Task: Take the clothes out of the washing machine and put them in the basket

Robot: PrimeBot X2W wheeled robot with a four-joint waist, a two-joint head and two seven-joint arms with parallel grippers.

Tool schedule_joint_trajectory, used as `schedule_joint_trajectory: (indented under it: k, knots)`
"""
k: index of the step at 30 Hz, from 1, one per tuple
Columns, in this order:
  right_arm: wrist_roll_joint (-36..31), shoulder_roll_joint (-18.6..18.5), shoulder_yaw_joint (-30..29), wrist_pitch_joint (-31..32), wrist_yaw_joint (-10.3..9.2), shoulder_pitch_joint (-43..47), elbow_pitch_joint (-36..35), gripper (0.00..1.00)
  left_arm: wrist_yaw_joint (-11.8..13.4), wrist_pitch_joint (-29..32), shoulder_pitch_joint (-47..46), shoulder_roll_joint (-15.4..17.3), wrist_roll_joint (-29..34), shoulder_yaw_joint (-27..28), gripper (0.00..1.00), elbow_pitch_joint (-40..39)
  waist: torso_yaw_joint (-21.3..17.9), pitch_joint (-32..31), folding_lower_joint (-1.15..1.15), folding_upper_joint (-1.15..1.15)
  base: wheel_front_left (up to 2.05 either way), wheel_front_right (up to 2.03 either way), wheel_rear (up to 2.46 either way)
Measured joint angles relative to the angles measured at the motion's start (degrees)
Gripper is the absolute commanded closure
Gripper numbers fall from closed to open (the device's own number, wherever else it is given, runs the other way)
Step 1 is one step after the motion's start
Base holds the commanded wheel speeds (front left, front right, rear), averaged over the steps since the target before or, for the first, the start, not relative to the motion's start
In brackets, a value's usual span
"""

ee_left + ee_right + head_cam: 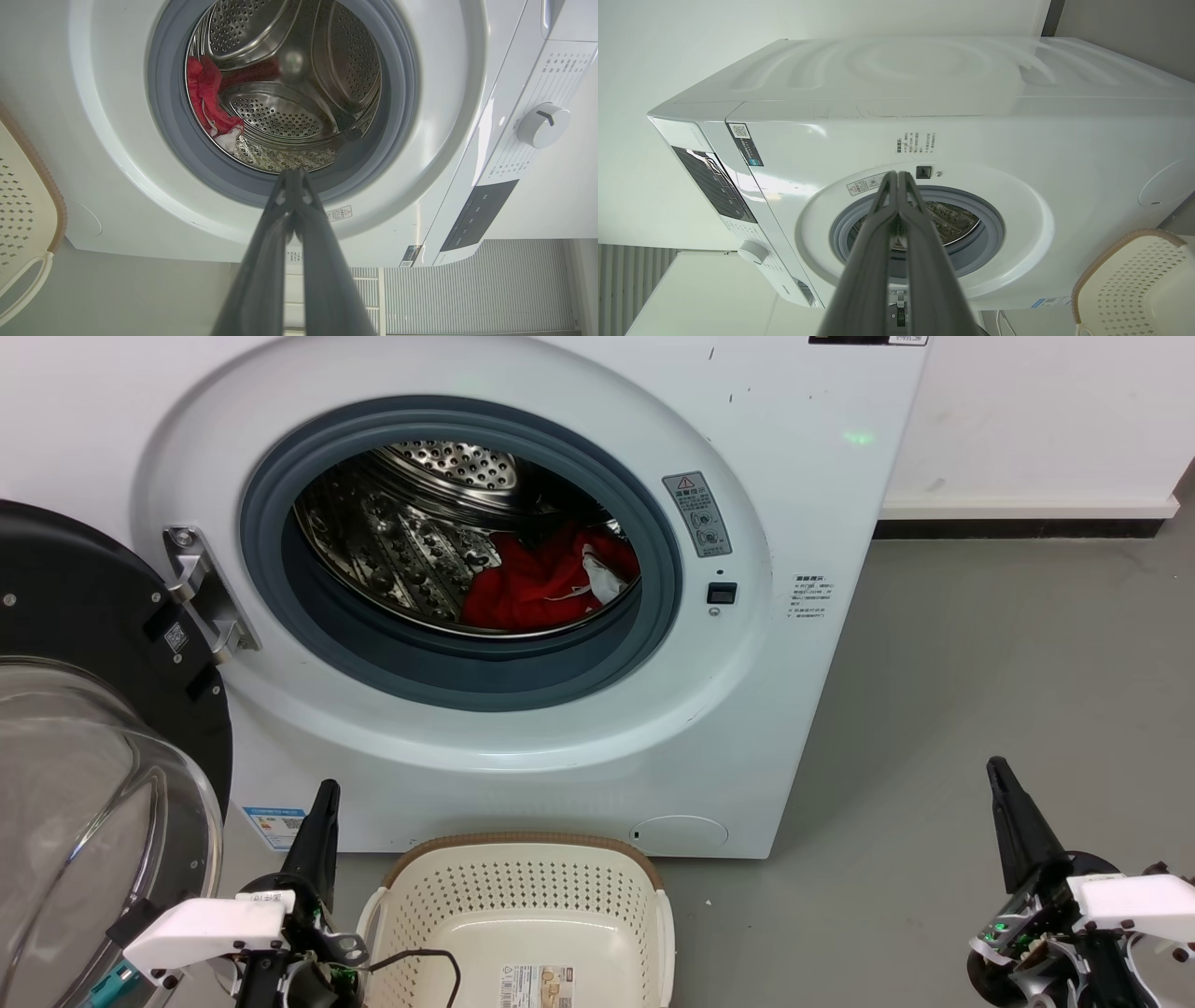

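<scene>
Red clothes with a white part lie at the right of the steel drum inside the white washing machine, whose porthole stands open; the clothes also show in the left wrist view. The cream basket sits on the floor just in front of the machine, with nothing in it. My left gripper is shut and holds nothing, low at the basket's left. My right gripper is shut too, far right over the floor. Both point at the machine, well short of the porthole.
The machine's black-rimmed glass door hangs open at the left, close beside my left arm. Grey floor stretches to the right of the machine up to a white wall. A black cable loops over the basket's left side.
</scene>
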Motion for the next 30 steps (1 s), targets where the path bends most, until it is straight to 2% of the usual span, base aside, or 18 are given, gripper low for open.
schedule_joint_trajectory:
  k: [23, 24, 30]
  knots:
    - [0.0, 0.0, 0.0, 0.0, 0.00, 0.0, 0.0, 1.00, 0.0, 0.0, 0.0, 0.0, 0.0, 0.0, 1.00, 0.0, 0.0, 0.0, 0.00, 0.00, 0.00, 0.00, 0.00]
    - [0.0, 0.0, 0.0, 0.0, 0.00, 0.1, 0.1, 0.00, 0.0, 0.0, 0.1, 0.0, 0.0, 0.0, 0.00, 0.1, 0.0, 0.0, 0.00, 0.00, 0.00, 0.00, 0.00]
    - [0.0, 0.1, 0.5, -0.9, -0.01, 1.8, 1.3, 0.00, 0.0, -0.8, 1.7, -0.2, 0.1, -0.9, 0.00, 1.4, 0.0, 0.0, 0.00, 0.00, 0.00, 0.00, 0.00]
